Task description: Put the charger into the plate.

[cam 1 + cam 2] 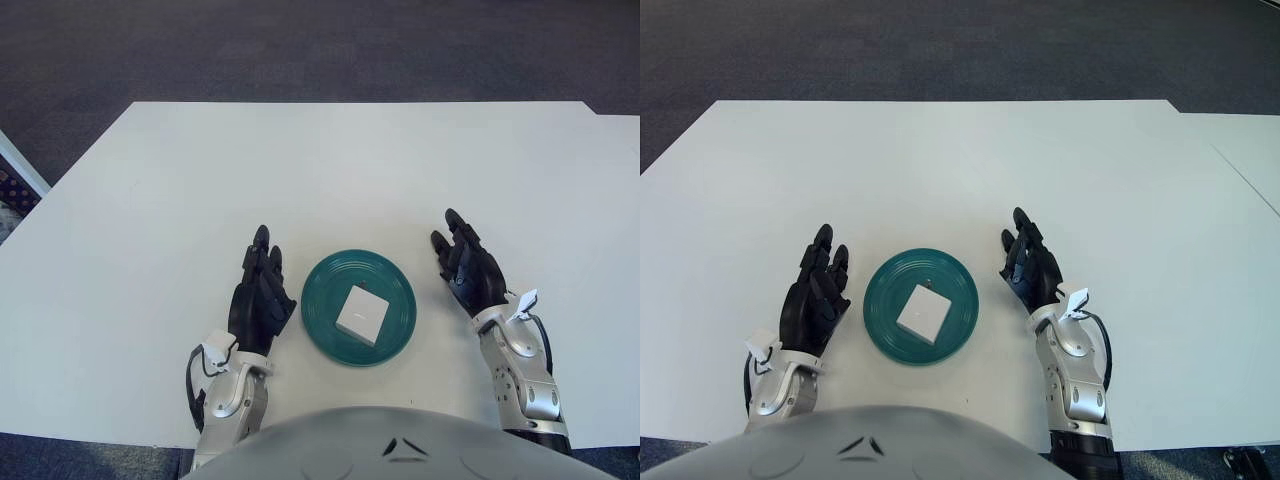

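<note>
A white square charger (361, 313) lies inside a round teal plate (394, 284) on the white table, near its front edge. My left hand (260, 292) shows just left of the plate, fingers extended and holding nothing. My right hand (466, 264) shows just right of the plate, fingers extended and holding nothing. Neither hand touches the plate or the charger.
The white table (320, 170) stretches far behind and to both sides of the plate. Dark carpet lies beyond its far edge. A second white surface (1250, 150) adjoins at the far right.
</note>
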Controlling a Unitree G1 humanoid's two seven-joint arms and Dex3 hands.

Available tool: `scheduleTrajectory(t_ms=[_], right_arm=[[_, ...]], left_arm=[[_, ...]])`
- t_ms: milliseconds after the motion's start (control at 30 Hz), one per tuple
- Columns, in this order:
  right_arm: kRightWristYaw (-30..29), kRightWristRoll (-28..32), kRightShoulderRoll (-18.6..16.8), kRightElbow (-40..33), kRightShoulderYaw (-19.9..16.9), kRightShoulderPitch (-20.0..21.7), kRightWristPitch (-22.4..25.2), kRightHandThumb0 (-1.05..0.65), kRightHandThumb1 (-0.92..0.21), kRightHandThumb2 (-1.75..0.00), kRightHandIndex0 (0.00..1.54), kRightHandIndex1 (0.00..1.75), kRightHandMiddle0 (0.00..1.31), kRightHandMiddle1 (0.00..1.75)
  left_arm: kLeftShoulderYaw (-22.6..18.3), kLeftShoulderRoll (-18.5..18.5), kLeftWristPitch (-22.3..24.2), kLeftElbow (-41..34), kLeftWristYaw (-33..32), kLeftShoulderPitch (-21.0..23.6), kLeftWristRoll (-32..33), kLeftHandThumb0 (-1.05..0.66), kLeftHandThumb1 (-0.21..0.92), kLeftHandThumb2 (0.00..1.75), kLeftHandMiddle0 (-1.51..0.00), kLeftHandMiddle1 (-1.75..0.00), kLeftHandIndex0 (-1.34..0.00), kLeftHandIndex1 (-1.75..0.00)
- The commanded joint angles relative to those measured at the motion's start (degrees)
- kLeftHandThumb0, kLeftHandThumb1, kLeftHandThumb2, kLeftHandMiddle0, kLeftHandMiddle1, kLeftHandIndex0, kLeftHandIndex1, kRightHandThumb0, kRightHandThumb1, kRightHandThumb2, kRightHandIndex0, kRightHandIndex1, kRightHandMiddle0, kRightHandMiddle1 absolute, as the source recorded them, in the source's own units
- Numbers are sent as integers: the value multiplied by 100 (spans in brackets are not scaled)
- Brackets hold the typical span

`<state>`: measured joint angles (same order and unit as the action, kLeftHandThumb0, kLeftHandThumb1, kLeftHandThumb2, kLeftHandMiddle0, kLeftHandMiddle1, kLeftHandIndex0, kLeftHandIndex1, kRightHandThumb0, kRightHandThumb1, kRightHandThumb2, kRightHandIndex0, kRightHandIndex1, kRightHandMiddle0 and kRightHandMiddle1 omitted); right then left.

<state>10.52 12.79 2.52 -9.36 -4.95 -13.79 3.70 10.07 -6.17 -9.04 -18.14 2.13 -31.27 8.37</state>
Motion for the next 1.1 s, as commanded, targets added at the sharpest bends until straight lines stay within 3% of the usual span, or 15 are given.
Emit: scheduleTrajectory(t_ms=[0,367,500,767,933,1067], right_arm=[[-91,-19,-77,467,-111,-23,-163,-104,-92,-102,0,0,3,3],[-569,-130,-607,841,-133,-100,-1032,-103,-92,-104,0,0,4,4],[-638,-164,-668,913,-130,-102,-1190,-104,-92,-103,0,0,5,6],[-646,-117,-713,995,-130,-46,-1384,-104,-92,-99,0,0,6,9],[-549,-58,-754,1218,-135,-28,-1696,-104,-92,-96,0,0,5,11],[-488,-252,-803,1178,99,-221,-2001,-103,-92,-94,0,0,3,13]], left_arm=[[-107,35,-168,271,-113,68,-203,-105,92,96,0,0,0,0],[-186,86,-591,823,-188,181,-601,-105,92,92,0,0,0,0],[-202,39,-749,957,-180,229,-583,-105,92,91,0,0,0,0],[-264,-8,-877,969,197,238,144,-105,92,90,0,0,0,0],[-295,18,-900,917,204,165,148,-105,92,91,0,0,0,0],[-319,-34,-846,849,20,91,-17,-105,92,92,0,0,0,0]])
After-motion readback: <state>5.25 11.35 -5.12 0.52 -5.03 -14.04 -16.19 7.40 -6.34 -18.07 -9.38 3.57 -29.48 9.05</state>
